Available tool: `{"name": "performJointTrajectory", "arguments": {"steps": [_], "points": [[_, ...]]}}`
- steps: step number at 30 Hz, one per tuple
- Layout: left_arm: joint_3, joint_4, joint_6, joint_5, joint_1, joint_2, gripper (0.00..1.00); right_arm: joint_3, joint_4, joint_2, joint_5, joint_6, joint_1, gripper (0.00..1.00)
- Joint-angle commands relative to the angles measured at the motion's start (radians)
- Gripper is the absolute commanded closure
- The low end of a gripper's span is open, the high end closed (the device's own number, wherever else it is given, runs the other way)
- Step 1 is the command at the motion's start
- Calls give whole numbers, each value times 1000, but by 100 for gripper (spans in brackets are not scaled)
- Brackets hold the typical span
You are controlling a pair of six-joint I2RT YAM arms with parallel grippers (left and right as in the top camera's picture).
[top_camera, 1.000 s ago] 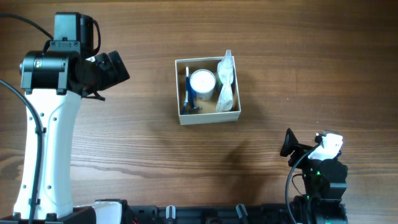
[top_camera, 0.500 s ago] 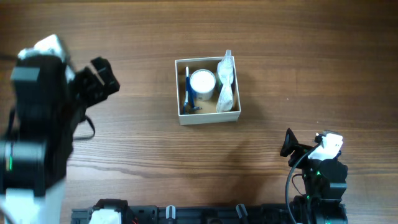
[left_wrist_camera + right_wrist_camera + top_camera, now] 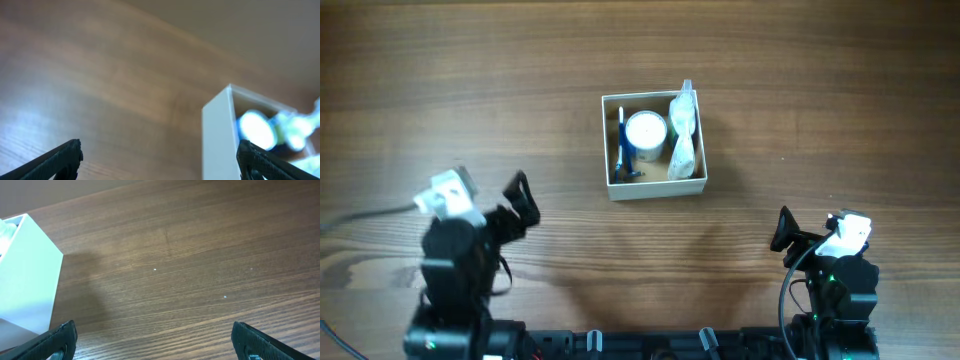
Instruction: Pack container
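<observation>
Left arm has pulled back: a second ago it stood tall at the far-left of the worktop (image 3: 800,90), now we see it folded low at the near-left edge. The left pincer (image 3: 520,195) is spread wide and empty; in its wrist view the fingertips sit at the two bottom corners with bare wood and part of the container between them. The right pincer (image 3: 784,232) hasn't budged from the near-right corner, also wide and holding nothing.

The container (image 3: 657,188) sits mid-worktop, well apart from both arms, same spot as before. Inside it: a white jar (image 3: 646,131), a blue-handled tool (image 3: 622,145) along the left wall, and a clear packet (image 3: 684,135) on the right side (top pokes above the rim).

We see no loose items left on the worktop, so we judge the packing done and the left arm's retreat a move to rest.
</observation>
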Motion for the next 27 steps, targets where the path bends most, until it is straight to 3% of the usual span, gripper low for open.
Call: {"name": "performJointTrajectory", "arguments": {"steps": [1, 11, 27], "points": [[-137, 38, 5, 25, -3, -114, 0, 0, 5, -12, -16, -16, -2, 0], [-308, 37, 5, 25, -3, -313, 0, 0, 5, -12, -16, -16, -2, 0], [-402, 35, 5, 24, -3, -444, 0, 0, 5, -12, -16, -16, -2, 0]]}}
